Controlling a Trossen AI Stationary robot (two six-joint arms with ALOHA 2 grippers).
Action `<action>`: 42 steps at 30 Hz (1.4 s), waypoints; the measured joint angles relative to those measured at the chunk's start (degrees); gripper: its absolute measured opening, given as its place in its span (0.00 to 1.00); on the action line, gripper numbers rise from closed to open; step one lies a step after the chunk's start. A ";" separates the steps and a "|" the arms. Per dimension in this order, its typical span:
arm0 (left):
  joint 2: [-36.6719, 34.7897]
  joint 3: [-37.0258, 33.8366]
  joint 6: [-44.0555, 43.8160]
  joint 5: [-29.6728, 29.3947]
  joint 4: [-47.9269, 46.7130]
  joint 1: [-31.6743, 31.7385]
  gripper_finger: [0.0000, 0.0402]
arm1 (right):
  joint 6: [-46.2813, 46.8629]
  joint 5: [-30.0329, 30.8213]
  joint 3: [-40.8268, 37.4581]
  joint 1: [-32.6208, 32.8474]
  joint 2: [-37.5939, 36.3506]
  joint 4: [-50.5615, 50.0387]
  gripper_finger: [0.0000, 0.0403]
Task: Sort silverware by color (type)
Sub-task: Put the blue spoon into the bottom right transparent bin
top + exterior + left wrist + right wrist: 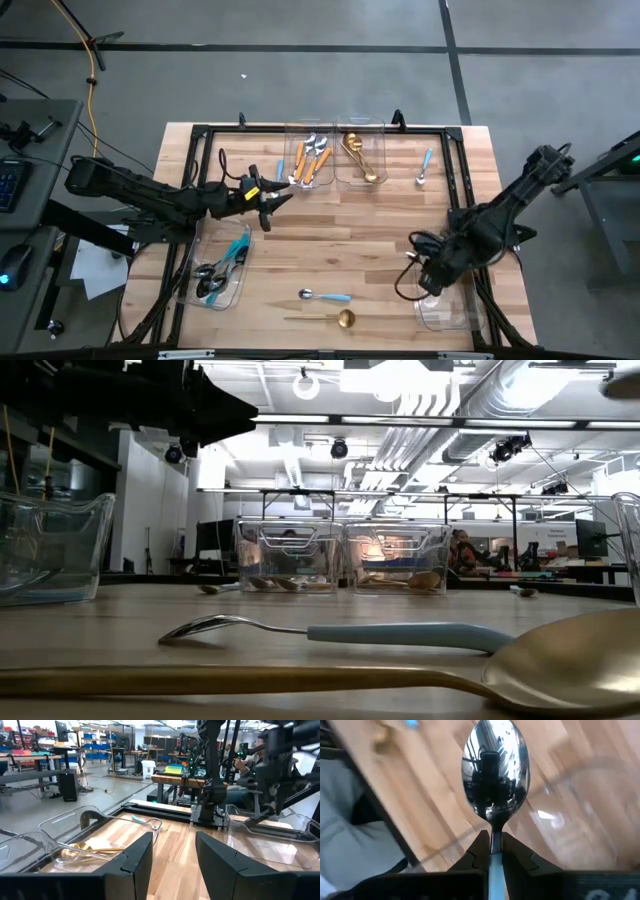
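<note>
My right gripper is shut on a spoon with a silver head and a light-blue handle, over the near right of the table by a clear bin. My left gripper is open and empty, left of the bin of orange-handled spoons; its fingers stand apart in the left wrist view. Loose on the table lie a light-blue-handled spoon, a gold spoon and another light-blue-handled spoon. My right gripper pinches the spoon's light-blue handle between its two fingers, right behind the neck of the silver head. The fingers lie along the spoon, and the head sticks out past the fingertips. The spoon is lifted clear of the table.
A bin with gold spoons stands at the far middle. A bin with dark-headed, blue-handled utensils stands at the near left. A black frame runs around the wooden table top. In the low view the two near loose spoons lie close to the camera.
</note>
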 joint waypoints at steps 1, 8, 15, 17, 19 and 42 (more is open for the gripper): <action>0.00 0.00 -0.01 0.00 -0.03 0.00 0.35 | 2.56 -0.27 -1.14 0.94 0.00 0.02 0.03; 0.00 0.00 -0.01 0.01 -0.49 0.00 0.35 | 17.61 -9.70 -9.74 5.82 0.00 1.18 0.03; 0.00 0.00 -0.01 0.02 -0.53 0.00 0.35 | 24.50 -12.13 -17.50 6.89 0.00 12.26 0.03; 0.00 0.00 -0.01 0.02 -0.54 0.00 0.35 | 25.51 -11.74 -19.30 6.84 0.00 15.23 0.03; 0.00 0.00 -0.01 0.02 -0.51 0.00 0.35 | 27.28 -11.54 -20.56 6.80 0.00 15.96 0.03; 0.00 0.00 -0.03 0.02 -0.73 -0.01 0.35 | 32.95 -11.17 -24.59 6.80 0.00 16.06 0.12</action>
